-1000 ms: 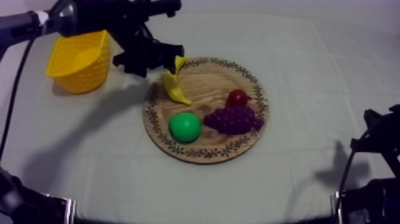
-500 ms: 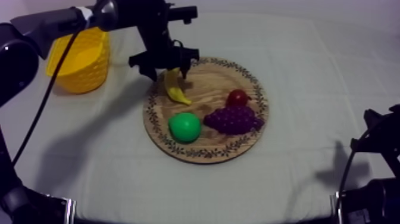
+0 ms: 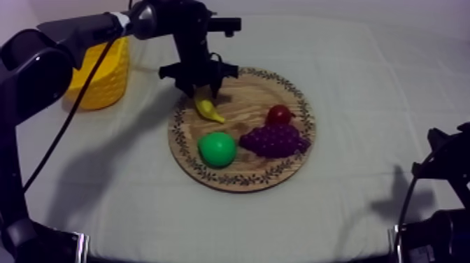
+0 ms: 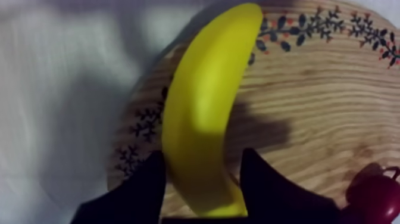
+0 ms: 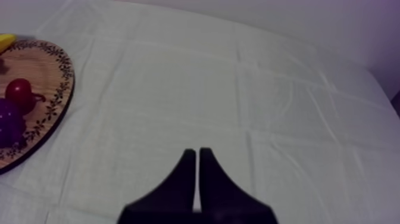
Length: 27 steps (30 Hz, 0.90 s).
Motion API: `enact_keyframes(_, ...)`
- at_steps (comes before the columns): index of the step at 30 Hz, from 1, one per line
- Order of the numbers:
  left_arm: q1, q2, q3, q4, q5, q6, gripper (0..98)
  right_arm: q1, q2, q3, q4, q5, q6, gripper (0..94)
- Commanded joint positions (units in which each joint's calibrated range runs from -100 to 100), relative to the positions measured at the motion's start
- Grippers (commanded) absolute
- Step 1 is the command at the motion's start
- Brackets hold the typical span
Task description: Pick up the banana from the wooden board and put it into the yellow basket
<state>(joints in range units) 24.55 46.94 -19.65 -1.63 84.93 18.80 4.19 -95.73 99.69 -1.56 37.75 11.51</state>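
Note:
The yellow banana (image 3: 209, 110) lies on the left part of the round wooden board (image 3: 245, 180). My left gripper (image 3: 198, 85) hangs over the banana's far end. In the left wrist view the banana (image 4: 202, 113) runs between its two black fingers (image 4: 143, 193), which stand apart, one on each side and close against it; the gripper (image 4: 202, 152) is open. The yellow basket (image 3: 103, 77) stands at the far left, partly hidden by the left arm. My right gripper (image 5: 197, 152) is shut on nothing over bare cloth, right of the board (image 5: 36, 119).
On the board also lie a green pear (image 3: 217, 149), a bunch of purple grapes (image 3: 274, 140) and a small red fruit (image 3: 280, 114). The left arm (image 3: 77, 31) reaches across over the basket. The right arm (image 3: 439, 210) rests at the near right.
My left gripper has moved right, from between basket and board to over the banana's far end, and has come down astride it. The right arm has not moved.

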Motion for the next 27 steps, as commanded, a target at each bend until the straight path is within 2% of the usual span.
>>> enact_keyframes(1, 0.00, 0.32, -0.18, 0.04, 0.39, -0.56, 42.3, 0.02, -0.02, -0.03, -0.03, 0.00, 0.00, 0.3)
enact_keyframes(8, -0.01, 0.95, -0.80, 0.17, 1.02, -1.48, 37.4, 0.02, -0.02, -0.03, -0.03, 0.00, -0.01, 0.3)
enact_keyframes(16, 0.18, 0.17, -1.09, -0.07, 1.09, -1.64, 36.3, 0.02, -0.02, -0.03, -0.03, 0.00, -0.01, 0.3)
enact_keyframes(21, -0.17, -3.09, -1.86, -1.53, 3.44, -1.31, 36.7, 0.02, -0.02, -0.03, -0.03, 0.00, 0.00, 0.3)
enact_keyframes(27, -2.47, -9.75, -4.15, -4.38, 8.23, -1.27, 37.3, 0.02, -0.02, -0.03, -0.03, 0.00, 0.00, 0.3)
